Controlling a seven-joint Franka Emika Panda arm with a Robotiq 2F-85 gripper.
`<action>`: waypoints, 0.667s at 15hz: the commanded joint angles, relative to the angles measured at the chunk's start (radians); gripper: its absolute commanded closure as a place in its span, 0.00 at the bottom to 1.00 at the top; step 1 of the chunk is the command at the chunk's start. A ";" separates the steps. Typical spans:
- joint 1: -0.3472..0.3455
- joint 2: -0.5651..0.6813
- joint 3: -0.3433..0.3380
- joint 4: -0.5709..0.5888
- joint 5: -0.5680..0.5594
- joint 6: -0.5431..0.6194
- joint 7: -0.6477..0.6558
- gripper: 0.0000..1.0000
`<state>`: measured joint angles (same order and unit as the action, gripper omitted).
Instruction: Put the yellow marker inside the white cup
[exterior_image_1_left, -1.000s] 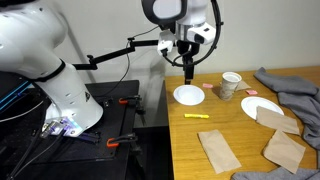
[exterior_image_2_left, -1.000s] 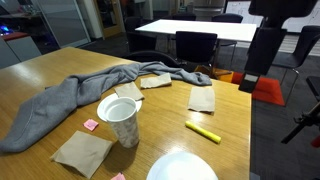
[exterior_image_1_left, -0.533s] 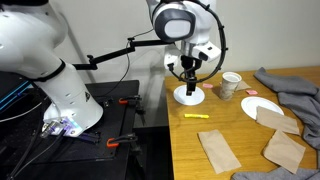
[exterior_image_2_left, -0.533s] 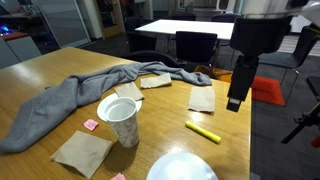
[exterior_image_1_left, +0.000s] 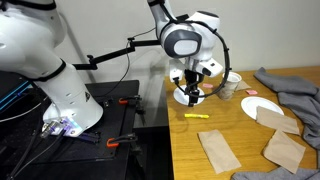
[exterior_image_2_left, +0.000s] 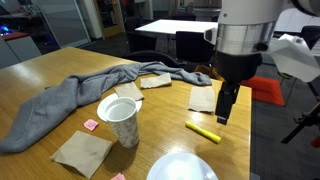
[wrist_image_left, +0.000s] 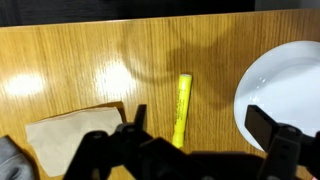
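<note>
The yellow marker (exterior_image_1_left: 196, 116) lies flat on the wooden table (exterior_image_1_left: 240, 135); it also shows in an exterior view (exterior_image_2_left: 203, 132) and in the wrist view (wrist_image_left: 181, 108). The white cup (exterior_image_1_left: 231, 85) stands upright near the table's far edge, and close to the camera in an exterior view (exterior_image_2_left: 119, 118). My gripper (exterior_image_1_left: 193, 97) hangs open and empty above the marker, as in an exterior view (exterior_image_2_left: 226, 112). In the wrist view its fingers (wrist_image_left: 200, 125) straddle the marker from above, apart from it.
Two white plates (exterior_image_1_left: 188, 95) (exterior_image_1_left: 262, 108) lie on the table. Tan paper bags (exterior_image_1_left: 218, 150) (exterior_image_1_left: 285, 150) lie toward the front. A grey cloth (exterior_image_2_left: 70, 95) is heaped beside the cup. Small pink notes (exterior_image_2_left: 91, 124) lie near it.
My gripper has come almost straight down toward the marker. The marker, cup and plates have not moved.
</note>
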<state>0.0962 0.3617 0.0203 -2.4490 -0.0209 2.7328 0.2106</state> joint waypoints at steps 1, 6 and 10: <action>0.039 0.079 -0.029 0.054 -0.010 0.036 0.041 0.00; 0.042 0.168 -0.027 0.113 0.026 0.080 0.038 0.00; 0.039 0.232 -0.023 0.169 0.046 0.091 0.033 0.00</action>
<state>0.1227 0.5445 0.0031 -2.3269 0.0003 2.8007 0.2274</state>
